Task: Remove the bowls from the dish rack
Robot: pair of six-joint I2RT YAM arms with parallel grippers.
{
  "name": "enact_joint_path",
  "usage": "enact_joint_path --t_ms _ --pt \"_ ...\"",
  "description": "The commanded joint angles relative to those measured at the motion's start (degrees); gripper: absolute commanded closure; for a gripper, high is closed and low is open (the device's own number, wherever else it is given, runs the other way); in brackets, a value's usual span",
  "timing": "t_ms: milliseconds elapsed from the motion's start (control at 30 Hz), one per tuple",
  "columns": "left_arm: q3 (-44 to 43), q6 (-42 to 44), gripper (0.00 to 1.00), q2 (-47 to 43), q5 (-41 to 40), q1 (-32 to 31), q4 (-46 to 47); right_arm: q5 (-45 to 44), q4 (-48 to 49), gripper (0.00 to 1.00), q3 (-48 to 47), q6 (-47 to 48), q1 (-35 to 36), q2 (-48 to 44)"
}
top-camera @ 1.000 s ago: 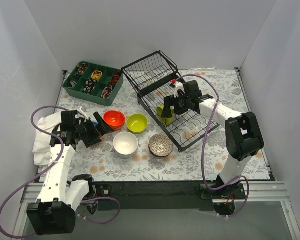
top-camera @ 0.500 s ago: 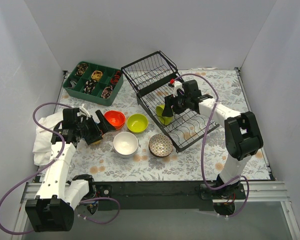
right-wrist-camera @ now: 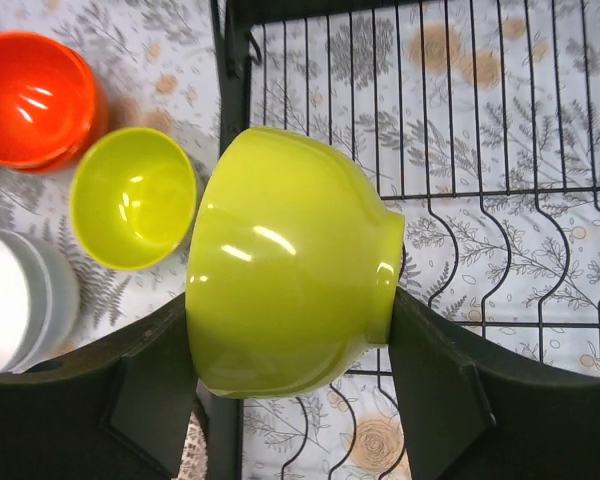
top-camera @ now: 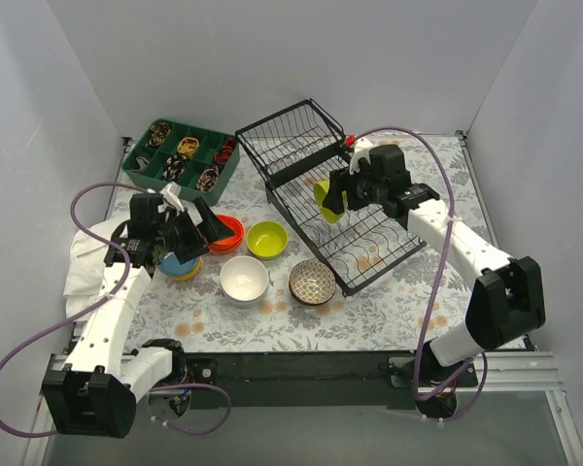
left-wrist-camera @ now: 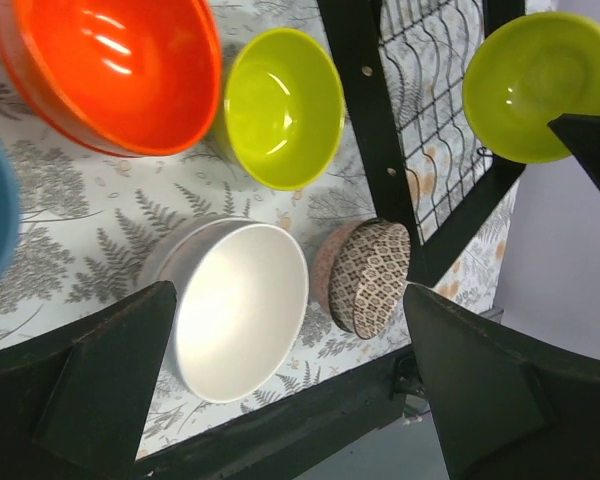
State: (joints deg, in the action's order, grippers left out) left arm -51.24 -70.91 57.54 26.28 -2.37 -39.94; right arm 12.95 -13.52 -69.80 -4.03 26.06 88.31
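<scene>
The right tool was clamped on a lime bowl tipped sideways above the dish rack, the set-down bowls on the desk lying to its near left.

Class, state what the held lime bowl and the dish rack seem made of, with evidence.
The held lime bowl: probably glossy plastic or melamine, from its uniform colour and soft highlights; glazed ceramic is possible. The dish rack: likely black-coated metal wire, from its thin, rigid bars.
</scene>
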Motion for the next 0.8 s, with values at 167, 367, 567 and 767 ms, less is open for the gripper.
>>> enact_joint_path --t_ms 167,367,567,767 --pt "-1.40 -8.80 0.02 -1.90 -6.76 -11.86 14.53 11.03 8.50 0.89 5.54 -16.85 0.39 -12.54" --pt "-0.70 -10.56 0.02 -1.99 -8.53 -16.16 20.69 18.24 22.01 0.89 14.86 -30.58 0.57 -19.40" --pt "-0.44 -12.14 0.05 0.20 -10.55 -21.96 24.91 21.15 26.17 0.89 19.08 -38.41 1.71 -22.83" --pt "-1.05 -12.58 0.18 3.98 -14.68 -28.99 26.67 20.62 28.63 0.89 22.68 -41.49 2.24 -25.56"
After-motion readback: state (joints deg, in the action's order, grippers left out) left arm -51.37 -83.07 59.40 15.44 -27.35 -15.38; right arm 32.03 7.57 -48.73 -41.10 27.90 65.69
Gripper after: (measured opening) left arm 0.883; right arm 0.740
